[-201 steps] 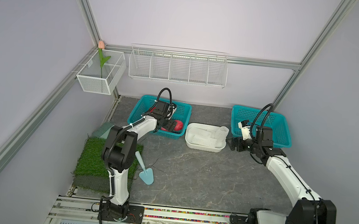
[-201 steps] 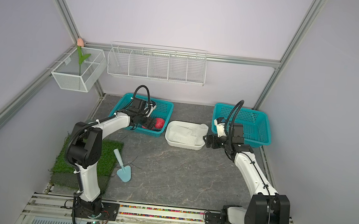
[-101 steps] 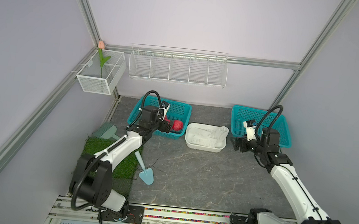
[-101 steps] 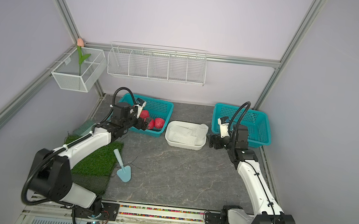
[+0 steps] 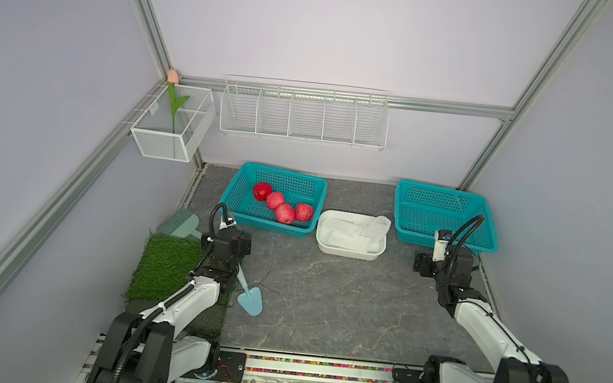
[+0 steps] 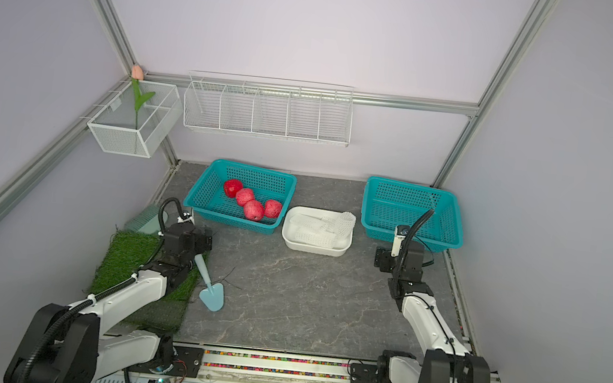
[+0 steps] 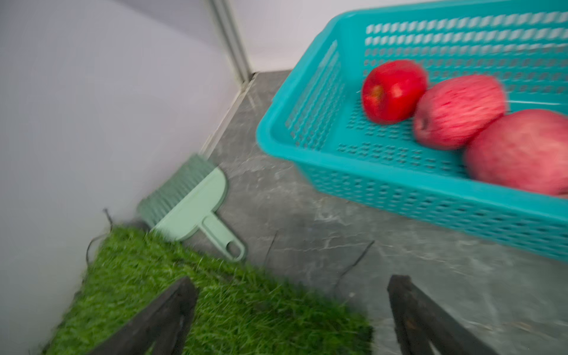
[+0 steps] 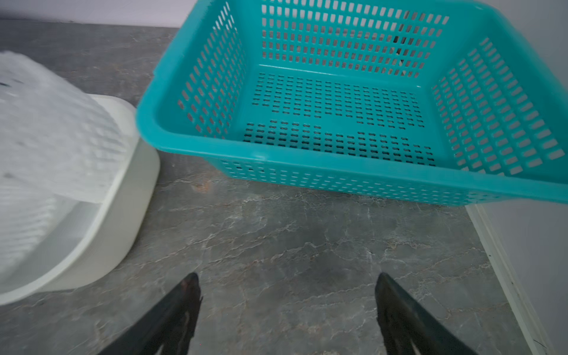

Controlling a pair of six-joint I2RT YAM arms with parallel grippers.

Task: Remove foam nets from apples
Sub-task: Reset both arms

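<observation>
Both arms are now drawn back from the bins. The left gripper [image 7: 293, 281], over the fruit a second ago, sits at 9 o'clock, jaws apart, empty. The right gripper [image 8: 287, 276] is at 3 o'clock, jaws apart, empty.

Four apples [image 5: 285, 213] lie bare in the left teal basket [image 5: 242, 193] at 11 o'clock. The foam nets [image 5: 355, 233] are heaped in the white tub [image 5: 349, 253] at 12 o'clock.

Task likely finished. No legible writing.
</observation>
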